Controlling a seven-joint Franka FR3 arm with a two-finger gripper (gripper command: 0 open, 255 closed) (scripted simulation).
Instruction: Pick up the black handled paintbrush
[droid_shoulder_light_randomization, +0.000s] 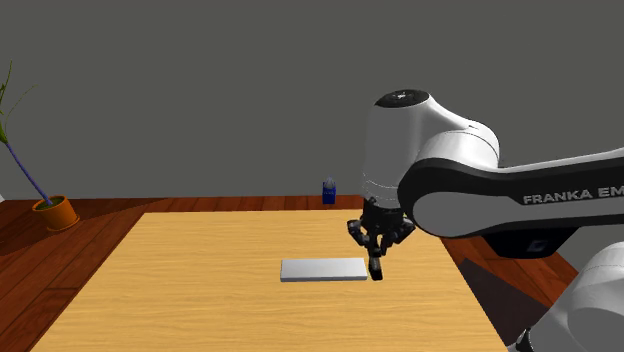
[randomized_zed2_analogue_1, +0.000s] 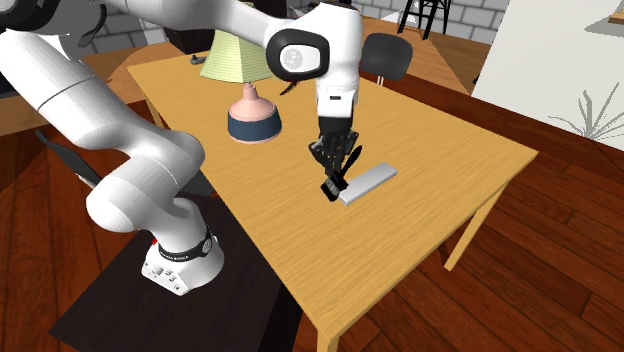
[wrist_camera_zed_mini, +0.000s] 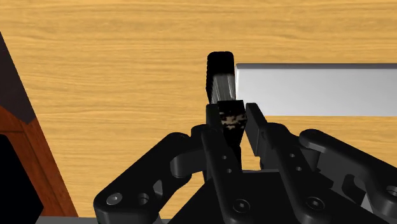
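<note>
Pincer (wrist_camera_zed_mini: 233, 116) clamped on paintbrush (wrist_camera_zed_mini: 221, 70); brush hung low, just beside white slab (wrist_camera_zed_mini: 318, 89), close over bench (wrist_camera_zed_mini: 127, 57). Grasp judged made; clear lift off bench left, contact not discernible.

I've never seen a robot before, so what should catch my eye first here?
The big white arm reaches over the wooden table, its black jaws clasping a black paintbrush beside a flat grey slab. Behind them in the second exterior view stands a lamp with a pale shade.
</note>
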